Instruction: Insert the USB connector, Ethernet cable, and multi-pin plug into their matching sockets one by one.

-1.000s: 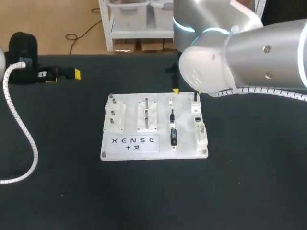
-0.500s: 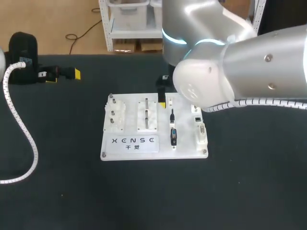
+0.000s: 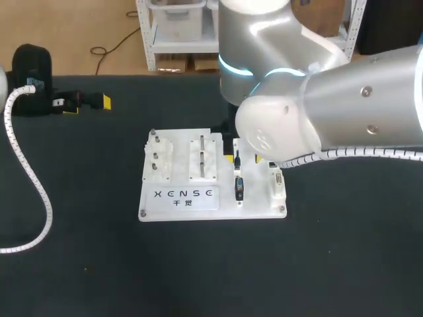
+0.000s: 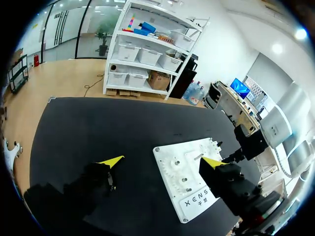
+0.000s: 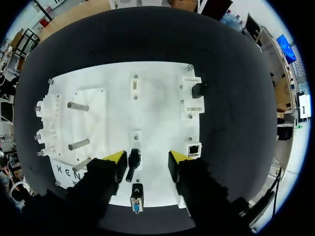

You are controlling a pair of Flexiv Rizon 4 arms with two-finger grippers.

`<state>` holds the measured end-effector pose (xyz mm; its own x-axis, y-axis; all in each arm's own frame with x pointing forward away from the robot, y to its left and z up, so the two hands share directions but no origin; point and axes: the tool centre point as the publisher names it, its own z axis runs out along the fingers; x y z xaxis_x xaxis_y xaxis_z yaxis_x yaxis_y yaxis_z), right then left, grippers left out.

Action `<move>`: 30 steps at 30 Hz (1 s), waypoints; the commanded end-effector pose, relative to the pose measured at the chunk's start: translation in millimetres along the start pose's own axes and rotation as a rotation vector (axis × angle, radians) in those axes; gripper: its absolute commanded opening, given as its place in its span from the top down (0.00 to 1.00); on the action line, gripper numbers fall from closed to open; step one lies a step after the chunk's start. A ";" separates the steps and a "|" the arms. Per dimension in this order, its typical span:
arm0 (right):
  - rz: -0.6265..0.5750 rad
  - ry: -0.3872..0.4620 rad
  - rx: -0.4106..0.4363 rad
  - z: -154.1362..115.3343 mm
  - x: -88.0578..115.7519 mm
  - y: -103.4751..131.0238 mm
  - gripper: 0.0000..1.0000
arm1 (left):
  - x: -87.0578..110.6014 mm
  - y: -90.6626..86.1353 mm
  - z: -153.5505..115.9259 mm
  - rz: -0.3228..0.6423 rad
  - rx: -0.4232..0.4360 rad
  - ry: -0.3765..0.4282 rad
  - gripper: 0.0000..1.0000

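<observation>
The white socket board (image 3: 178, 206) (image 5: 157, 113) lies mid-table. My right gripper (image 5: 146, 157) hovers over its middle column, open, with its yellow tips on either side of the black Ethernet plug (image 5: 133, 161) (image 3: 236, 160). The plug sits near one finger and there is a gap to the other. Just below it lies the multi-pin plug (image 5: 137, 202) (image 3: 238, 188). The Ethernet socket (image 5: 194, 149) is beside the gripper. A black USB connector (image 5: 198, 90) stands in its white block at the board's edge. My left gripper (image 4: 162, 161) (image 3: 99, 102) rests open and empty at the table's far left.
Metal pegs (image 5: 78, 106) and white fixture blocks (image 3: 203, 158) fill the board's left half. The left arm's white coiled hose (image 3: 30, 175) trails over the dark table (image 3: 198, 264). In the head view my right arm (image 3: 317, 112) hides the board's far right corner.
My right arm has swung left from the board's far right corner to above the middle column, bringing its fingers around the Ethernet plug. The left arm has not moved.
</observation>
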<state>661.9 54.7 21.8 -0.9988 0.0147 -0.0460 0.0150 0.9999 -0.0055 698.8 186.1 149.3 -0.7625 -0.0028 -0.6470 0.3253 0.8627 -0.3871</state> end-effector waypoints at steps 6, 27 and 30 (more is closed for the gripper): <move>-0.008 0.005 0.013 4.7 1.8 5.1 0.73 | -1.2 -1.3 0.0 -0.001 -0.007 0.006 0.00; 0.010 -0.062 -0.045 -37.3 5.2 -29.4 1.00 | -1.2 -1.3 0.0 -0.001 -0.007 0.006 0.00; 0.022 -0.067 -0.026 -35.7 6.4 -40.2 1.00 | -1.2 -1.3 0.0 -0.001 -0.007 0.006 0.00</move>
<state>662.4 25.7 57.2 -0.9969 0.0314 -0.0720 0.0308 0.9995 0.0095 698.8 186.1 149.3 -0.7625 -0.0028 -0.6470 0.3253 0.8627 -0.3871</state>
